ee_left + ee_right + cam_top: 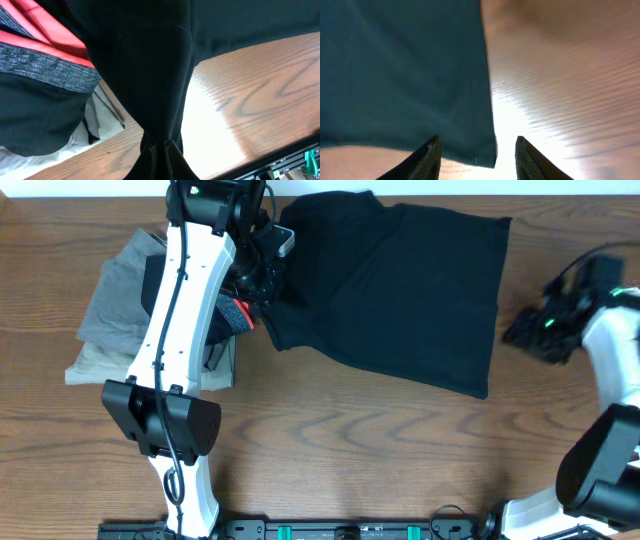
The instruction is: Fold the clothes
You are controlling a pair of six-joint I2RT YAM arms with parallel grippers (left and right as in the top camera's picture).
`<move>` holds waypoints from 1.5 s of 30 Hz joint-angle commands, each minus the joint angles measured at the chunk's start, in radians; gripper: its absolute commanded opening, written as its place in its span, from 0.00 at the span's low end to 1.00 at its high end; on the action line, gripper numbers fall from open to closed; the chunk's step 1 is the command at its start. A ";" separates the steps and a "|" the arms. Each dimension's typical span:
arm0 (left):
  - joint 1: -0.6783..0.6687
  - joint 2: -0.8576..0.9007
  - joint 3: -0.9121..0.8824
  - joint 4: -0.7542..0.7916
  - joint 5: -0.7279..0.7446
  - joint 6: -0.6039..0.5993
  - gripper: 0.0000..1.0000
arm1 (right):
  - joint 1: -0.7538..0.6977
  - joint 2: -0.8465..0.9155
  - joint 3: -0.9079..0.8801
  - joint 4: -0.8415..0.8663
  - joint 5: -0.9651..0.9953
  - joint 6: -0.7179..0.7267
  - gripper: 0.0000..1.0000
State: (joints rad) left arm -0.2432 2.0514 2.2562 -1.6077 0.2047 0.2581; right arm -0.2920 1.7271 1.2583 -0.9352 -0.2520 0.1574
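Left gripper (159, 150) clenched on a bunched edge of the black T-shirt (400, 290), right beside the red-banded garment (45, 55). Shirt lies mostly flat across the far bench (350, 450). Right gripper (478, 145) open, holding nothing, just off the shirt's right corner. Looks mid-fold. Next, probably: left lets go of that edge.

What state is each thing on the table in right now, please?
T-shirt: lying on the table, left edge bunched in the left tool.
left tool: shut on the T-shirt.
right tool: open, empty, by the T-shirt's right edge.
grey clothes: piled at the left.
small black garment: on the grey clothes.
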 commanded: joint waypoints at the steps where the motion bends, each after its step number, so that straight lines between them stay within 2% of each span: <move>1: 0.002 -0.018 0.021 -0.006 -0.007 -0.016 0.06 | 0.013 0.000 -0.130 0.045 -0.041 0.030 0.49; 5: 0.002 -0.018 0.021 0.004 -0.007 -0.021 0.06 | 0.014 0.000 -0.257 0.132 -0.061 0.053 0.50; 8: 0.002 -0.018 0.021 0.012 -0.007 -0.031 0.07 | 0.016 0.000 -0.353 0.263 -0.097 0.102 0.51; 11: 0.002 -0.018 0.021 0.014 -0.007 -0.032 0.07 | 0.018 0.000 -0.422 0.375 -0.105 0.162 0.48; 13: 0.002 -0.018 0.021 0.015 -0.007 -0.032 0.07 | 0.018 0.000 -0.461 0.422 -0.104 0.193 0.37; 14: 0.002 -0.018 0.021 0.015 -0.007 -0.032 0.07 | 0.018 0.000 -0.475 0.436 -0.103 0.195 0.23; 15: 0.002 -0.018 0.021 0.015 -0.007 -0.032 0.07 | 0.018 0.000 -0.483 0.440 -0.092 0.195 0.04; 16: 0.002 -0.018 0.021 0.015 -0.007 -0.032 0.08 | 0.016 0.000 -0.485 0.435 -0.070 0.195 0.01; 20: 0.002 -0.018 0.021 0.007 -0.008 -0.032 0.11 | -0.012 -0.006 -0.468 0.396 0.006 0.212 0.01; 27: 0.002 -0.018 0.021 -0.014 -0.007 -0.035 0.11 | -0.131 -0.074 -0.357 0.197 0.325 0.228 0.01; 39: 0.002 -0.018 0.021 -0.064 -0.007 -0.089 0.11 | -0.153 -0.109 -0.342 0.146 0.310 0.201 0.01; 45: 0.000 -0.018 0.006 -0.054 -0.005 -0.123 0.26 | -0.155 -0.109 -0.342 0.130 0.455 0.259 0.01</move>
State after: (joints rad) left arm -0.2432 2.0514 2.2562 -1.6108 0.2020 0.1692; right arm -0.4431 1.6321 0.9020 -0.7975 0.0708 0.3679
